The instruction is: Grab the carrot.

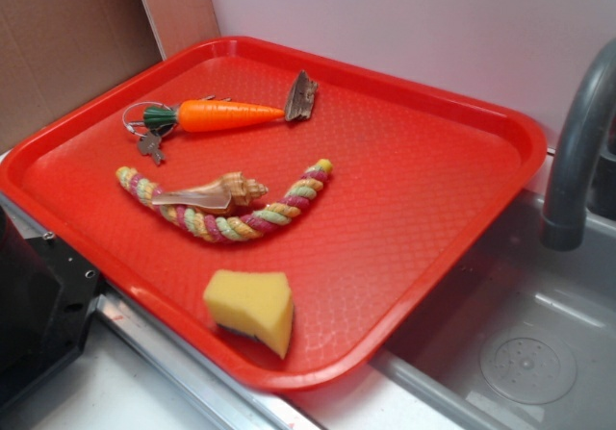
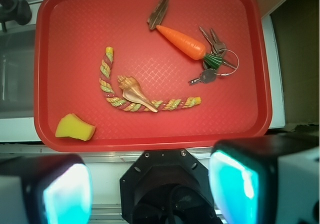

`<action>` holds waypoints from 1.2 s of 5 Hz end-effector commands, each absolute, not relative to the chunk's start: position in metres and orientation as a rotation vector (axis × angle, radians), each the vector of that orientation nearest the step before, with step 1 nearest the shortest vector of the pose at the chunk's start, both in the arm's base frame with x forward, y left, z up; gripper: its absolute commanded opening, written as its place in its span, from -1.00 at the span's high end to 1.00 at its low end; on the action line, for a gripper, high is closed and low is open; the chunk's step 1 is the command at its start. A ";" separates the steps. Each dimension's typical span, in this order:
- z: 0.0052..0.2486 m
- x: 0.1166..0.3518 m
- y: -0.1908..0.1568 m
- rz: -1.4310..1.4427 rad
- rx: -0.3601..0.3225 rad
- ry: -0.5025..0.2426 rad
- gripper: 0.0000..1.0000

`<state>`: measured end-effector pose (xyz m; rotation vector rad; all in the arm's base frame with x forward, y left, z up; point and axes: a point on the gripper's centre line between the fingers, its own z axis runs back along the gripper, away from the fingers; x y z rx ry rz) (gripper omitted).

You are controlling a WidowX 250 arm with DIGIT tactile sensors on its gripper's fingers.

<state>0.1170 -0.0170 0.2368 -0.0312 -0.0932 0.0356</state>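
Jaws: apart, empty, above tray (image 2: 150,141) edge.
Carrot (image 2: 182,41): on tray, stem against keys (image 2: 215,63).
Writing: none legible.

Tool (image 2: 150,184) fingertips cropped, blurred

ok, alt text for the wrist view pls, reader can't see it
Looking down on a red tray holding an orange carrot whose green stem end lies on a ring of keys, plus a brown clip, a seashell lying on a curved braided rope and a yellow sponge. The open gripper frames the bottom edge.
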 end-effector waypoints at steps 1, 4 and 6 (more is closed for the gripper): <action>0.237 0.117 -0.017 0.036 -0.031 -0.093 -1.00; 0.202 0.189 0.009 -0.185 0.138 -0.144 -1.00; 0.179 0.214 0.027 -0.248 0.173 -0.149 -1.00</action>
